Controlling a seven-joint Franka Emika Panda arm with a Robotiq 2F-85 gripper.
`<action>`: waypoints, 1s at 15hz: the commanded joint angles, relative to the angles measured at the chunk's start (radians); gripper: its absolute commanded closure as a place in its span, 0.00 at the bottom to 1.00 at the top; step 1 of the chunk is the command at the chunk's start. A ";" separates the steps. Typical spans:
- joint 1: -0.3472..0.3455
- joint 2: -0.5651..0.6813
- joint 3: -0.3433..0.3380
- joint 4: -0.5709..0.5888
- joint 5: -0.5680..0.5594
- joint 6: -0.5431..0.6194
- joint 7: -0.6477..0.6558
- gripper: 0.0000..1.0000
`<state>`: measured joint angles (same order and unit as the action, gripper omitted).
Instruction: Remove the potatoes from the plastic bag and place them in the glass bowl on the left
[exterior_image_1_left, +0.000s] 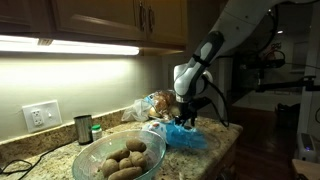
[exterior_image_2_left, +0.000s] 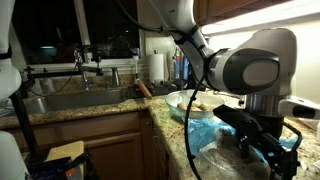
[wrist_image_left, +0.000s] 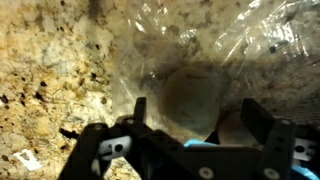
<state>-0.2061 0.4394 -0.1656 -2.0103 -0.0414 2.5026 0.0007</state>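
In the wrist view my gripper (wrist_image_left: 197, 115) is open, one finger on each side of a round light-brown potato (wrist_image_left: 195, 92) that lies in wrinkled plastic film. A second potato (wrist_image_left: 236, 126) shows beside the right finger (wrist_image_left: 256, 118). A strip of blue (wrist_image_left: 200, 143) shows under the gripper body. In both exterior views the gripper (exterior_image_1_left: 187, 118) (exterior_image_2_left: 266, 143) reaches down into the blue plastic bag (exterior_image_1_left: 186, 138) (exterior_image_2_left: 214, 131) on the granite counter. The glass bowl (exterior_image_1_left: 150, 129) (exterior_image_2_left: 172, 98) stands beside the bag, with several potatoes (exterior_image_1_left: 124, 160) in it.
A clear bag with brown lumps (exterior_image_1_left: 155, 102) lies behind the blue bag. A small dark metal cup (exterior_image_1_left: 83, 128) and a green-capped jar (exterior_image_1_left: 96, 131) stand by the wall, near an outlet (exterior_image_1_left: 40, 115). A sink (exterior_image_2_left: 70, 100) with a tap is set in the adjoining counter.
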 joint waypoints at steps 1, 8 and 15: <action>-0.018 0.012 0.002 0.008 0.020 0.011 -0.026 0.30; -0.022 0.016 0.004 0.008 0.029 0.010 -0.030 0.68; 0.004 -0.062 -0.002 -0.072 0.005 -0.015 -0.016 0.68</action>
<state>-0.2112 0.4492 -0.1657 -2.0082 -0.0314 2.5005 -0.0012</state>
